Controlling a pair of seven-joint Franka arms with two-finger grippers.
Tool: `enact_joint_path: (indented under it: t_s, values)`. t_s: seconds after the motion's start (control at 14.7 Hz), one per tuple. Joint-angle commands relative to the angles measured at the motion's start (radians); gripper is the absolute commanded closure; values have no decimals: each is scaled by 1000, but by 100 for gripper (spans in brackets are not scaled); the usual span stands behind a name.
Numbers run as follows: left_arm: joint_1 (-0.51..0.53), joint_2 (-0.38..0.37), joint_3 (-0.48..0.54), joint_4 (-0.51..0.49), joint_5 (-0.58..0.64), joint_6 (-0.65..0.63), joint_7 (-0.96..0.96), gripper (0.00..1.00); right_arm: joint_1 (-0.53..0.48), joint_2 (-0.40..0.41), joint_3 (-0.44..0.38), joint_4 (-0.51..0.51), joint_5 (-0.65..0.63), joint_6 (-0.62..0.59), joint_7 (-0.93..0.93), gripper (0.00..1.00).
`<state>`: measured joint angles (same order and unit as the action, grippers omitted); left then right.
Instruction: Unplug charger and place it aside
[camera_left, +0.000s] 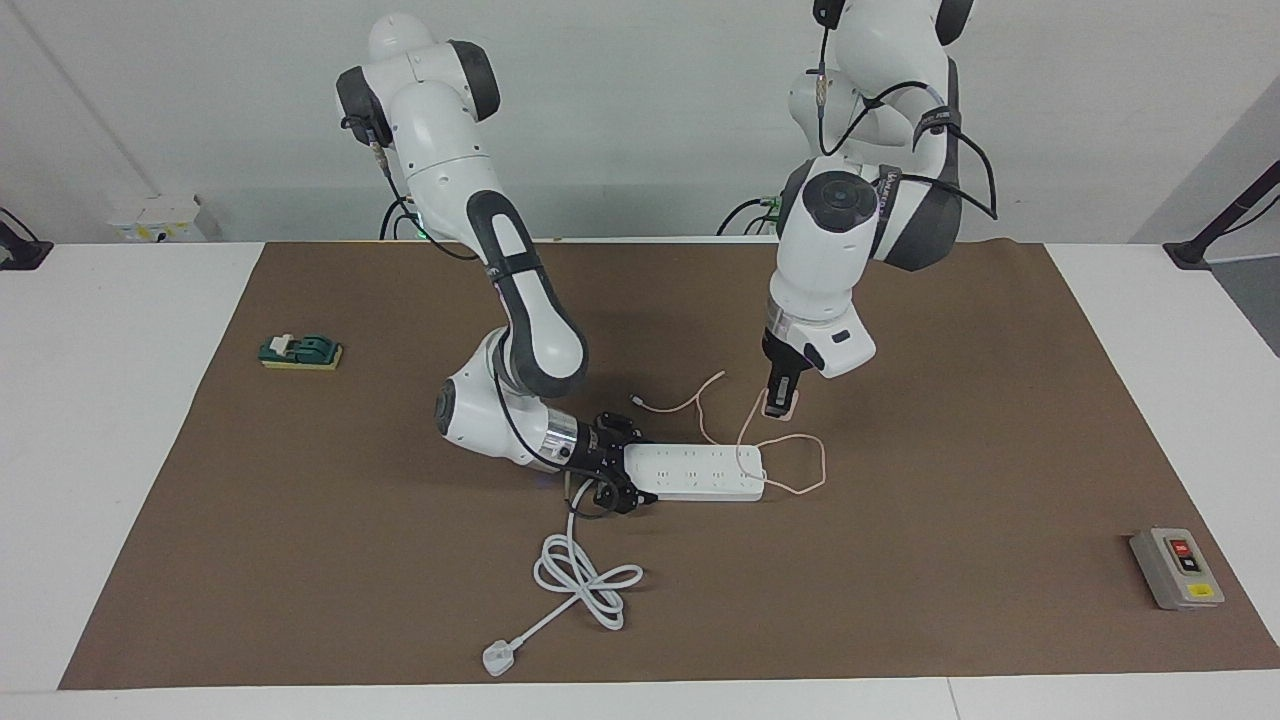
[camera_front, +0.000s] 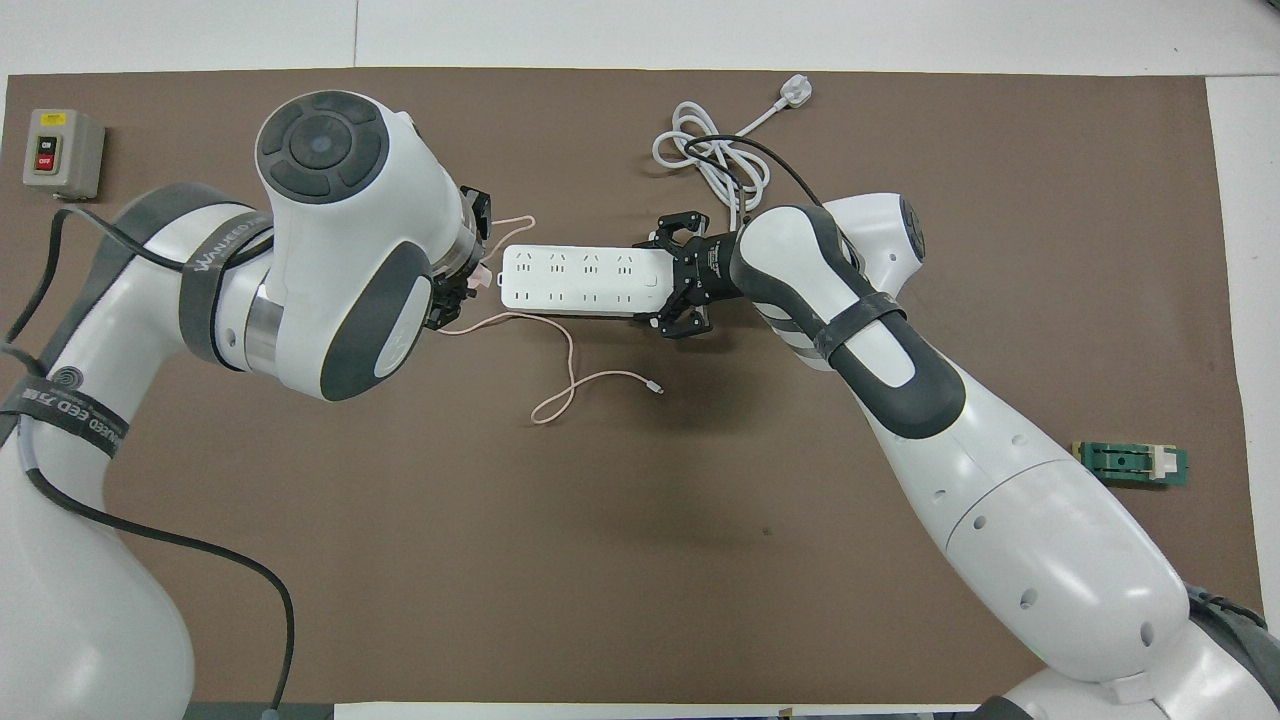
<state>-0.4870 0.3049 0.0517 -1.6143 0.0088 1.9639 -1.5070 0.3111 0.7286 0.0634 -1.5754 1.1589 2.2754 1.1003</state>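
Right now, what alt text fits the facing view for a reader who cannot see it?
The left gripper holds the pink charger in the air, unplugged, its cable trailing onto the brown mat. The right gripper clamps the cord end of the white power strip, which lies flat mid-table.
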Motion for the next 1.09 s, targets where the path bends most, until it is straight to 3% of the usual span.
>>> enact_joint_path:
  t_s: [0.0, 0.34, 0.68, 0.81, 1.02]
  values:
    - [66, -17, -4, -13, 10, 1, 292, 100, 3, -6, 3, -11, 7, 10, -48, 1]
    - [197, -18, -4, -27, 8, 26, 846, 100, 5, -28, 3, -11, 4, 29, 9, 0]
    - [312, -3, -4, 2, -19, 79, 1089, 100, 0, -75, 1, -28, -4, 21, 70, 0]
    - [346, -15, -6, -36, -20, 73, 1259, 100, -3, -113, 1, -52, -5, 19, 87, 0]
    - [384, -82, -7, -192, -33, 93, 1561, 100, -9, -178, -2, -95, -8, 12, 92, 0]
